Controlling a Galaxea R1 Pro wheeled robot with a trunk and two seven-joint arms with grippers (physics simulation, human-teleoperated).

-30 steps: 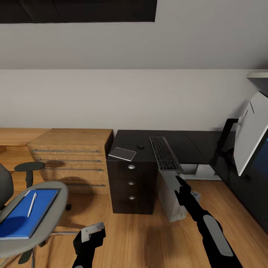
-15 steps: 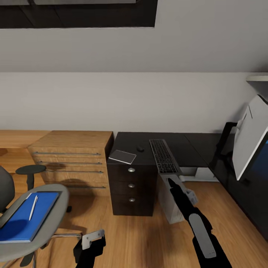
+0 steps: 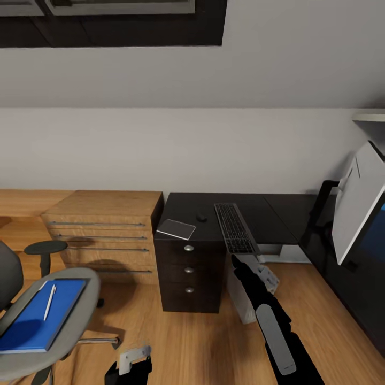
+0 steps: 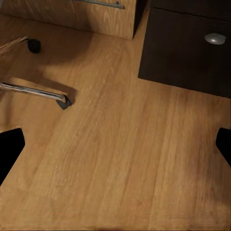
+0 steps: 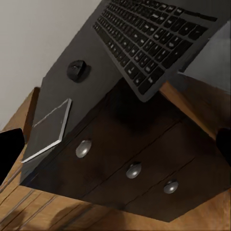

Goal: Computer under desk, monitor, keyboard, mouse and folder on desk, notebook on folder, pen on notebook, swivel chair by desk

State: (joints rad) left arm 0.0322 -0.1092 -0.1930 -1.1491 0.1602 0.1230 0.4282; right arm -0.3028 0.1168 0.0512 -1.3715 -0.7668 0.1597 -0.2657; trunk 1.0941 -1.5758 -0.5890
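- Two changes stand out over the last second: the whole head view has slid a little, which is the camera moving and not the furniture, and the right arm has shifted slightly left by the keyboard's end.
- Desk sits centre-right, with the monitor tilted at the right edge; the computer stands under it, partly behind the arm.
- Swivel chair, lower left, is well apart from the desk and carries the folder with the pen lying on it.
- Keyboard overhangs the desk's front edge; it likely needs pushing in.
- Notebook and mouse lie left of the keyboard.
- Right gripper hangs just below the keyboard's end, fingers spread, holding nothing.
- Left gripper hovers over bare floor, fingers spread and empty; the computer looks like the next pickup.
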